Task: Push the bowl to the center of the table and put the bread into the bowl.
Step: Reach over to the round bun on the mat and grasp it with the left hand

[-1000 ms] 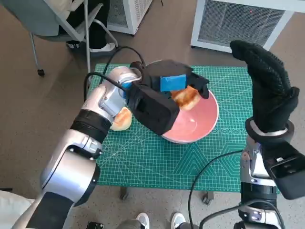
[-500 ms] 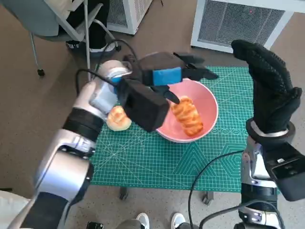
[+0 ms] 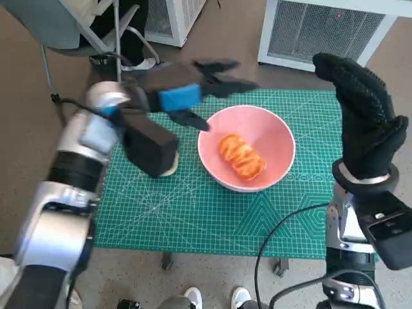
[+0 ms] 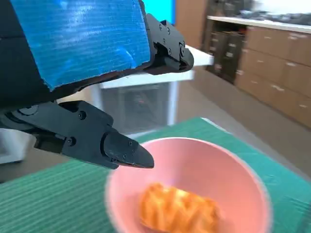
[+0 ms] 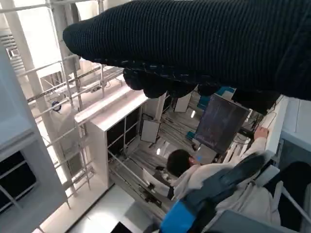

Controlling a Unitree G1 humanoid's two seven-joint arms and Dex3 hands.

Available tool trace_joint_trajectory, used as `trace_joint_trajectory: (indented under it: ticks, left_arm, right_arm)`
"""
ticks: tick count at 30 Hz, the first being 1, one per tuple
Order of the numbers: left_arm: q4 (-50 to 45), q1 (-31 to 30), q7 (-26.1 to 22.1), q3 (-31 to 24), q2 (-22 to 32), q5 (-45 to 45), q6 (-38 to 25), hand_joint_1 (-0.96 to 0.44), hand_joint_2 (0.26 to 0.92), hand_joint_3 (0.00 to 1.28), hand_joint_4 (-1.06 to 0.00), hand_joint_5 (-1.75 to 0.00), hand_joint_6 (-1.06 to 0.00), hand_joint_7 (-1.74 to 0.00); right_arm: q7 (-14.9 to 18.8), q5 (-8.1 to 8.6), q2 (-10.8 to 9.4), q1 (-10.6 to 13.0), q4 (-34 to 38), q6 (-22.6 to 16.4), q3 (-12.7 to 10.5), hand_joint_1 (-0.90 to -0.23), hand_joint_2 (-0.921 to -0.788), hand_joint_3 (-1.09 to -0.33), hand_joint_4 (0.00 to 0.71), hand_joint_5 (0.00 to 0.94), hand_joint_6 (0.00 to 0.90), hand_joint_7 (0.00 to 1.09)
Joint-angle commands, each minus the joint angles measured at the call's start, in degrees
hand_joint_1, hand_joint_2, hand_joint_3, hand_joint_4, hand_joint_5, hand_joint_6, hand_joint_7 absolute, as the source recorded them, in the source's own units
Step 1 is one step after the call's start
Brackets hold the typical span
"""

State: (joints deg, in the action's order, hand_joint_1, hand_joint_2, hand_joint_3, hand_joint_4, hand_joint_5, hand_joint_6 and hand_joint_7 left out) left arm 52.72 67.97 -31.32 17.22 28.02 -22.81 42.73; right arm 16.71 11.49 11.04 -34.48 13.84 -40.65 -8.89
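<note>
head view: one pink bowl is seen near the middle of the green cutting mat, and one braided bread roll lies inside it, on the bowl's floor. a second, paler round bun is partly hidden just beside the bowl, under the left forearm's black housing, so two breads are counted. the left hand is held above the mat, off the bowl's far left rim, its fingers spread and nothing gripped. the right hand is raised upright beside the mat's right edge, well apart from the bowl; nothing is held in it, with the glove's fingers kept together and slightly bent.

left wrist view: the roll is shown resting in the bowl, with the black fingers spread above the rim and clear of it. the bread is judged light, soft and easily dented, so a gentle hold across its middle is called for. the bowl is judged stiff, smooth and apt to slide on the mat, and is best pushed at its outer wall.

right wrist view: the glove and the blue-taped left hand are shown, with a seated person beyond them; no grasped object is seen.
</note>
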Motion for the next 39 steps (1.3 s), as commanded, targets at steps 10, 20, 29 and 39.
trace_joint_trajectory:
  ticks: [10,20,29,39]
  left_arm:
    - [0.0,-4.5,1.4,-0.4,4.6,-0.9,-4.4,-0.21,0.855,0.0,-0.2,-0.01,-0.36,-0.02]
    - [0.9,-6.4,0.3,-0.3,5.2,-1.0,-6.0,-0.19,0.853,0.0,-0.21,-0.01,-0.37,-0.01]
    - [3.6,-6.7,0.8,0.8,4.6,-2.2,-6.6,-0.18,0.838,0.0,-0.23,-0.01,-0.37,-0.01]
    - [8.4,-6.5,1.7,3.0,2.9,-4.0,-8.7,-0.16,0.841,0.0,-0.23,0.0,-0.37,0.0]
  right_arm:
    - [0.7,0.57,0.2,-0.5,2.4,-0.3,0.3,-0.577,-0.921,-0.701,0.299,0.003,0.06,0.62]
    - [1.4,0.79,0.5,-1.3,3.5,-0.6,0.4,-0.572,-0.921,-0.702,0.31,0.008,0.063,0.62]
    - [1.9,0.75,0.9,-1.6,3.9,-0.4,0.2,-0.566,-0.921,-0.703,0.315,0.009,0.062,0.63]
    - [2.0,0.87,1.0,-1.4,3.2,0.2,0.2,-0.571,-0.921,-0.703,0.316,0.008,0.059,0.64]
